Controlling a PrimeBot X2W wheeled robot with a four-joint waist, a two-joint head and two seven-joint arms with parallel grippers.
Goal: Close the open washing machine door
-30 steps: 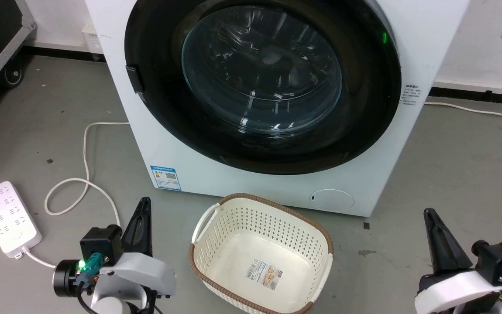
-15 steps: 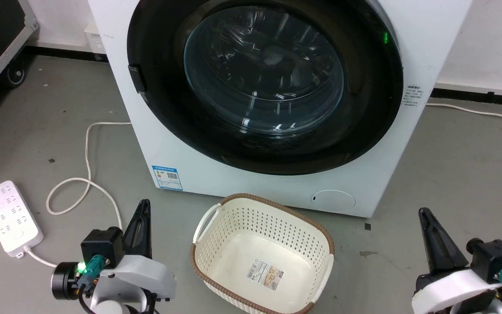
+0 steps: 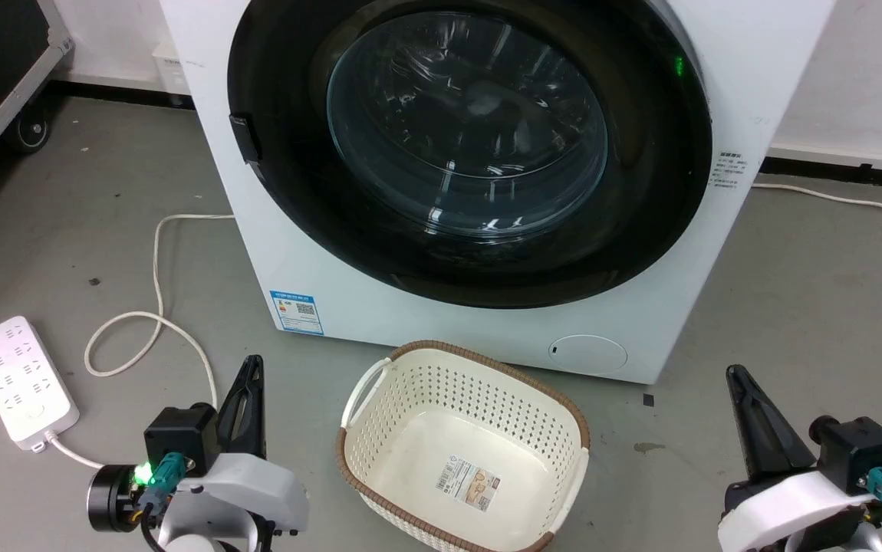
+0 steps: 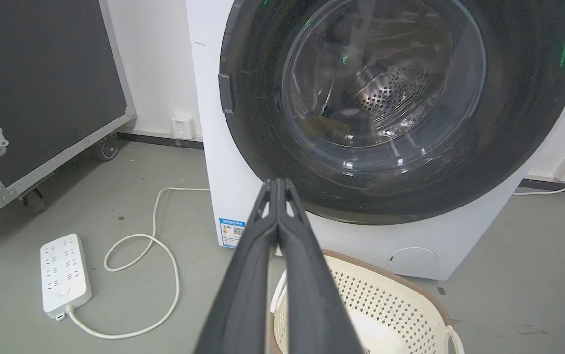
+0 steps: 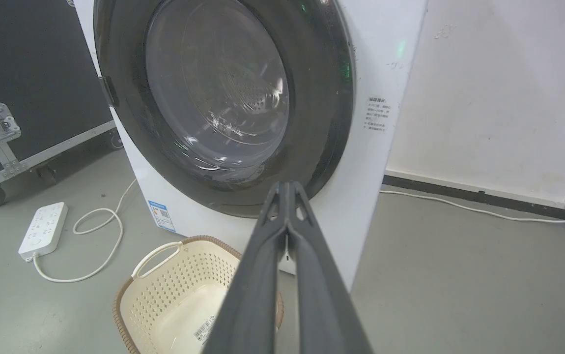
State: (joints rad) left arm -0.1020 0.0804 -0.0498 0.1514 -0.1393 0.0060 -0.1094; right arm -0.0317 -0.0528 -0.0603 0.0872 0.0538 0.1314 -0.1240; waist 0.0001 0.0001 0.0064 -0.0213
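Note:
The white washing machine (image 3: 349, 299) stands straight ahead. Its round black-rimmed door (image 3: 472, 138) with the clear glass bowl lies flat against the front, and no gap shows at its rim. A small black latch tab (image 3: 244, 138) sits on the door's left edge. The steel drum shows through the glass of the door (image 4: 385, 88) in the left wrist view, and the door (image 5: 218, 93) also faces the right wrist view. My left gripper (image 3: 253, 368) is shut and empty, low at the left, well short of the machine. My right gripper (image 3: 736, 379) is shut and empty at the lower right. Both touch nothing.
A cream perforated basket (image 3: 380, 383) with a brown rim stands on the floor in front of the machine, between my arms. A white power strip (image 3: 23, 379) and its looped cable (image 3: 153, 307) lie at the left. A black wheeled case (image 4: 42, 88) stands further left.
The whole picture has slid slightly to the right, so the camera moved. My right gripper has edged a little to the left in the view. The door looks the same.

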